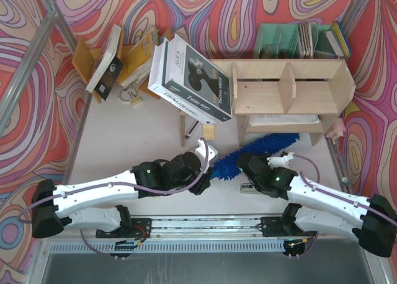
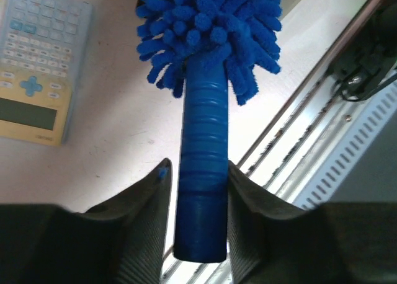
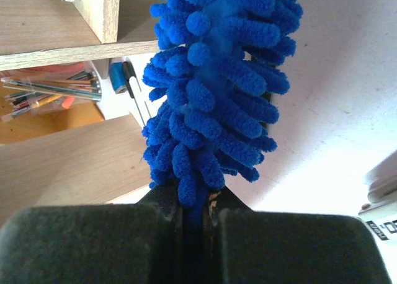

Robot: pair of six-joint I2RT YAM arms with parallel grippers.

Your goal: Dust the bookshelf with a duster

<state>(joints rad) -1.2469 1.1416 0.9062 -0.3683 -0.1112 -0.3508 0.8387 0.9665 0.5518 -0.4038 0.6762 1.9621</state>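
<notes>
Where the left gripper (image 2: 200, 178) opens its ribbed dark fingers around the slim, ringed blue handle (image 2: 203, 129), we see the duster (image 1: 248, 157) slant across the middle of the top view. Its bright blue, shaggy noodle strands are pinched by the right gripper (image 3: 197, 203). Its tip meets the lower edge of the pale, bare plywood bookshelf (image 1: 288, 88) at upper right.

Your white table (image 1: 124, 160) has the bookshelf (image 1: 291, 92) standing beyond the left fingers (image 2: 133, 228), and a calculator (image 2: 37, 67) lying off to their left.
</notes>
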